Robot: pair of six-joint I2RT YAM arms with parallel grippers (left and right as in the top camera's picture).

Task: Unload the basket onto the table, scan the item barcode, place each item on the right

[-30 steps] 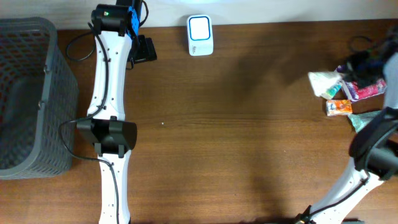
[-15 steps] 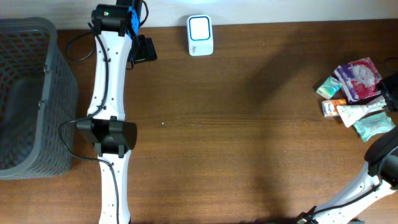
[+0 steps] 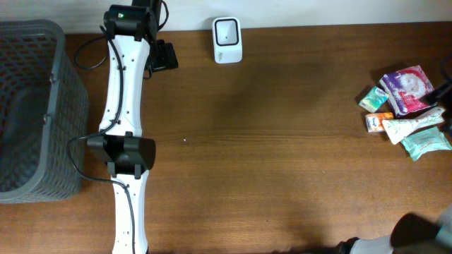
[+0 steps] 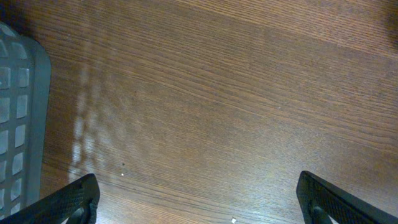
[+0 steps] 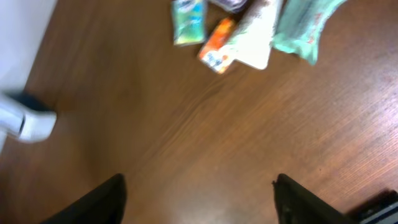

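While the left gripper [image 4: 199, 200] hangs over the bare wooden table [image 4: 217, 93] beside the grey plastic basket [image 4: 15, 124], jaws spread wide with nothing between them, the right gripper [image 5: 200, 198] hovers with its jaws likewise apart and empty, the packets [image 5: 249, 46] lying beyond its fingertips. They sit clustered at the table's right edge: a purple pouch [image 3: 408, 87], a small green sachet [image 3: 371, 99], an orange packet [image 3: 379, 122], a white pouch [image 3: 406, 128] and a mint-green wipes pack [image 3: 428, 140]. The white barcode scanner [image 3: 227, 40] stands at the far edge, well apart from them.
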